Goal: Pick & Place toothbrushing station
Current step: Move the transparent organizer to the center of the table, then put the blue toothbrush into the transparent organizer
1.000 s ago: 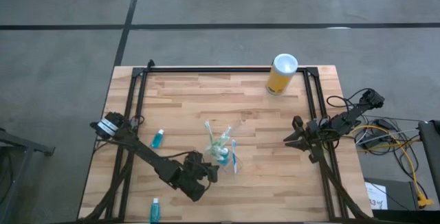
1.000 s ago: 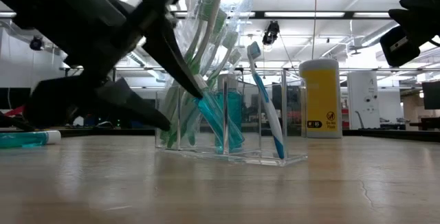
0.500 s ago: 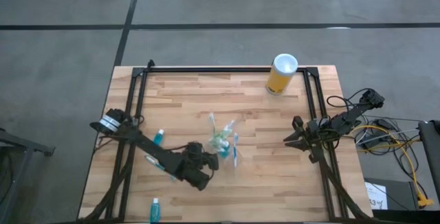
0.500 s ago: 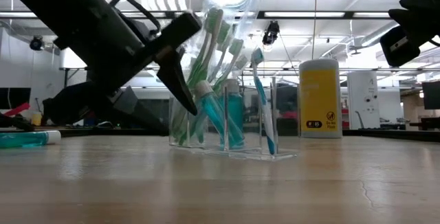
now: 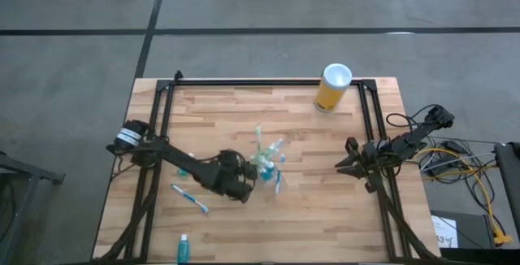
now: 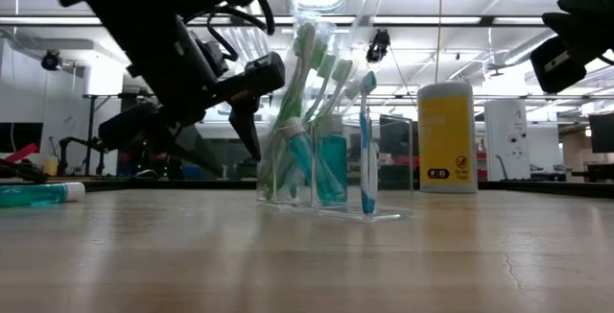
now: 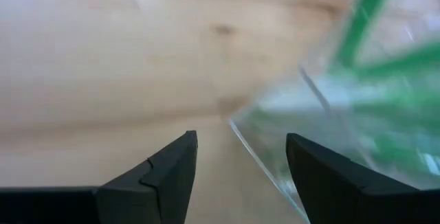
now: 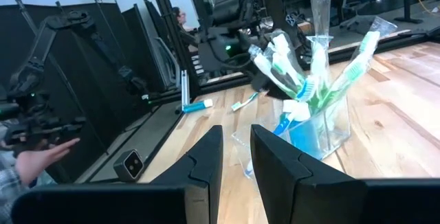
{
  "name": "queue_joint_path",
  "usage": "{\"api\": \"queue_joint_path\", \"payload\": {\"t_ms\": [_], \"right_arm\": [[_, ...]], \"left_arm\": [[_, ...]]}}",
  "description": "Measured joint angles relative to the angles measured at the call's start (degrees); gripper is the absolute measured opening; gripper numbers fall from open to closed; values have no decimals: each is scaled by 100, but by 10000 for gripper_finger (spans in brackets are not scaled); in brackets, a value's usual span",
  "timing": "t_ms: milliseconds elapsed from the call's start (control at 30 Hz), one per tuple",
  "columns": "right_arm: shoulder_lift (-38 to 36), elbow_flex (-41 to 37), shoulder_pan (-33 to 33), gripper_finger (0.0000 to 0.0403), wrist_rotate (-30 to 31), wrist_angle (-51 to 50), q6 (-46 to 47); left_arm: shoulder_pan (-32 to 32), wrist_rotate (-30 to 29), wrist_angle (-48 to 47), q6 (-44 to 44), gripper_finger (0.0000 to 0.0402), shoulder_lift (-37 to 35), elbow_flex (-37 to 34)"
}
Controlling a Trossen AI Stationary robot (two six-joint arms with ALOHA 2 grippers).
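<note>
Shifted rightward, clear plastic cup [image 5: 265, 166], left tool [image 5: 244, 185] wide beside it

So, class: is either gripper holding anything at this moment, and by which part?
Nothing is held. The left gripper is open beside the clear holder; the right gripper waits empty at the table's right edge.

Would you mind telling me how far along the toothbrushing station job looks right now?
Done: the clear cup holds several toothbrushes and teal tubes. In hand: nothing; the left gripper, open, is beside the cup. Left: a white-blue toothbrush and two teal tubes lie loose on the table. The right gripper waits at the right side.
</note>
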Motion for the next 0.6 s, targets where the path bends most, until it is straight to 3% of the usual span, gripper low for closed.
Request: {"api": "queue_joint_path", "payload": {"t_ms": [200, 367, 467, 600], "right_arm": [[0, 0, 0, 75, 0, 0, 0], [0, 0, 0, 75, 0, 0, 0], [0, 0, 0, 75, 0, 0, 0], [0, 0, 0, 75, 0, 0, 0]], "left_arm": [[381, 198, -681, 559, 227, -353, -2], [246, 131, -885, 1372, 227, -1138, -2], [22, -313, -878, 2097, 227, -1835, -2], [-404, -1359, -605, 3523, 227, -2680, -2]]}}
